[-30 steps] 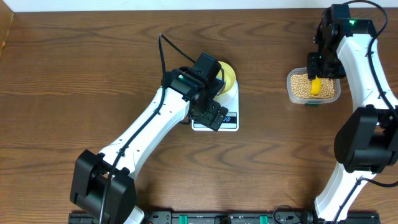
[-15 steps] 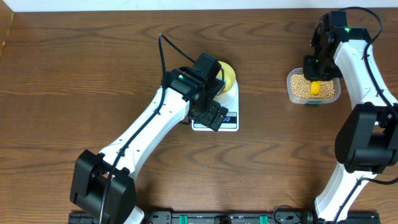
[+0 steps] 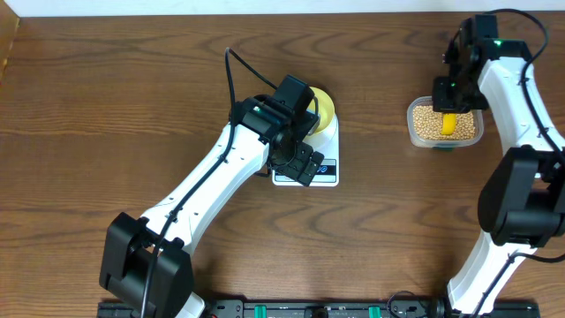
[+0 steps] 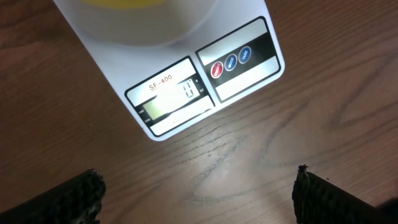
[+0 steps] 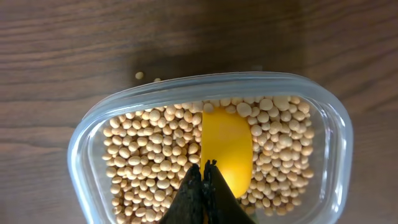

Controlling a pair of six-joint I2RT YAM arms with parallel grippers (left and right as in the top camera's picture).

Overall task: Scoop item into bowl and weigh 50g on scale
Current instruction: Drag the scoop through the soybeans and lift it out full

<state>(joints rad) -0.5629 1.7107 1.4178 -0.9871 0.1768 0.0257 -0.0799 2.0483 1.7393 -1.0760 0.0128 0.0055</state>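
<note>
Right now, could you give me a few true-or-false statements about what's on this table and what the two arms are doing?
1. The bowl sits on the scale. True.
2. The left gripper holds the scoop. False: it is open and empty, over the table by the scale; the right gripper is shut on the scoop.
3. The scoop is in the tub of beans. True.
4. Every bean is inside the tub. False: two loose beans lie on the table just outside it.
5. The tub touches the scale. False: they stand well apart.
</note>
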